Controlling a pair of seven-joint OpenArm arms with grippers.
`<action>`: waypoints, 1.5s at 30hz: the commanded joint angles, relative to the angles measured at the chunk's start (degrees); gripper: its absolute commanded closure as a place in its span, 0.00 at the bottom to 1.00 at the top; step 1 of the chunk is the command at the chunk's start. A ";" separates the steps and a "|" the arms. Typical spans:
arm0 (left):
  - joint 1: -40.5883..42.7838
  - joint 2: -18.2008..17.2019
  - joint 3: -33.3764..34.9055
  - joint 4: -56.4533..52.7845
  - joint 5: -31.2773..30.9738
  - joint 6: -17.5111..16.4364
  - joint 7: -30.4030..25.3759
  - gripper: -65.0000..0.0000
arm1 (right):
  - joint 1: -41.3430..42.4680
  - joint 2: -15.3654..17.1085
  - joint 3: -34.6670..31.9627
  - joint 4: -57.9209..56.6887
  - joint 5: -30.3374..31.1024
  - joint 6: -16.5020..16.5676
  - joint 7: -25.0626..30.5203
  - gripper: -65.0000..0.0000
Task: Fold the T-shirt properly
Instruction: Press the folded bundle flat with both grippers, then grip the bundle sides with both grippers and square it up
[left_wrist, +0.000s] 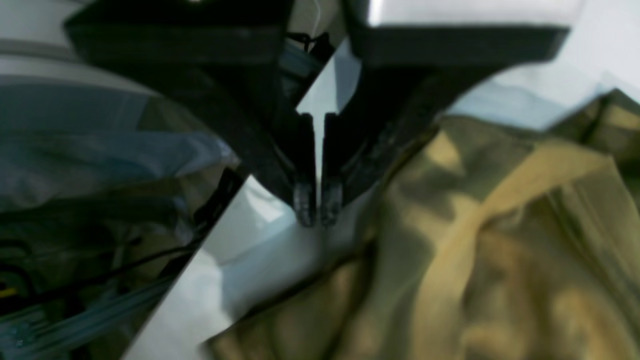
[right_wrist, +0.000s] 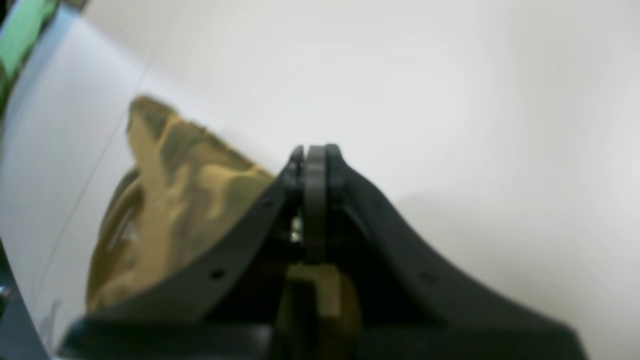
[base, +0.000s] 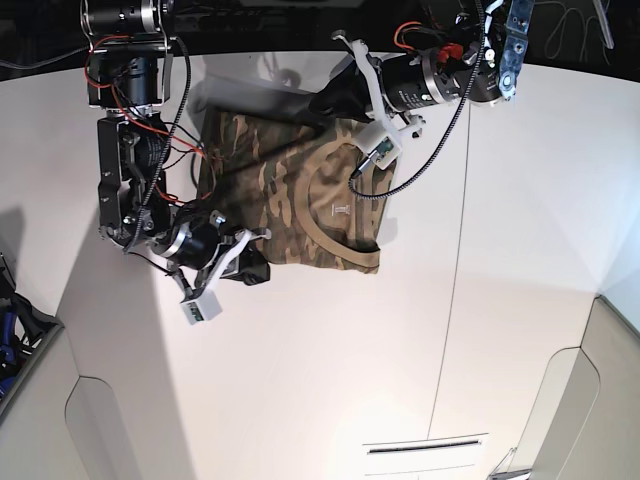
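white desk (base: 330, 360) carrying the t-shirt (base: 290, 195), partly folded near its far edge; left end effector (left_wrist: 317, 212) clenched, empty, beside the cloth; right end effector (right_wrist: 315, 155) clenched, empty, over the t-shirt's edge.

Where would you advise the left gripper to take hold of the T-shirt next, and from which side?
Probably the hem edge of the T-shirt nearest the left gripper, approached from the bare table beside it: that border lies flat and exposed, the middle is rumpled.

left hand (left_wrist: 318, 212) nearly closed (thin gap); right hand (right_wrist: 315, 152) closed.
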 joint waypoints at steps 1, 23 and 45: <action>-1.62 0.00 -0.09 -0.22 -0.70 0.55 -1.53 0.96 | 1.27 0.09 -0.68 0.83 0.26 0.61 1.33 1.00; -17.03 -0.07 -9.11 -13.84 4.85 3.02 -1.51 0.96 | -3.56 6.21 -1.92 1.66 11.52 0.63 -6.01 1.00; -20.70 -0.85 -11.06 -13.53 6.51 4.09 -1.90 0.96 | -16.37 2.89 0.52 17.64 16.65 1.05 -10.71 1.00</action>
